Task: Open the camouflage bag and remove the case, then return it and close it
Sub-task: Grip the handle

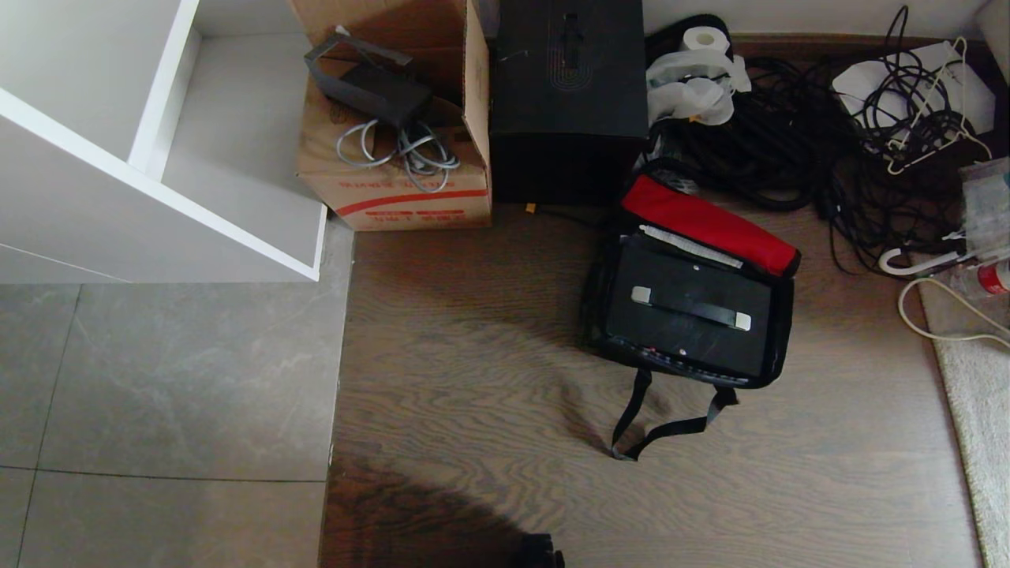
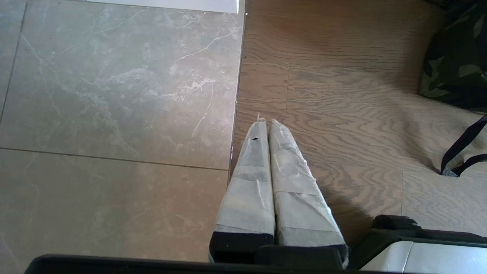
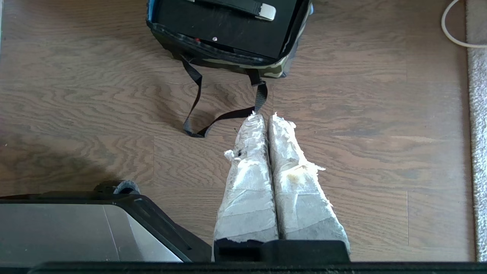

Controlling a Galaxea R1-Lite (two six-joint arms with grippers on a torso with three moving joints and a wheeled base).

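The camouflage bag [image 1: 783, 331] lies on the wooden floor with its red-lined flap [image 1: 710, 225] folded back. The flat black case [image 1: 671, 335] sits inside it, bar handle [image 1: 690, 308] facing up. The bag's black strap [image 1: 655, 430] trails toward me. My right gripper [image 3: 265, 116] hangs shut and empty above the floor, just short of the strap [image 3: 198, 95], with the bag [image 3: 270, 69] and case [image 3: 228, 26] beyond. My left gripper [image 2: 266, 122] is shut and empty over the seam between tile and wood, well away from the bag [image 2: 452, 72]. Neither gripper appears in the head view.
A tall black box [image 1: 568, 79] and a brown carton [image 1: 394, 181] stand behind the bag. Tangled black cables [image 1: 789, 150] lie at the back right, a pale rug [image 1: 978, 410] at the right edge, and a white cabinet [image 1: 118, 142] at the back left.
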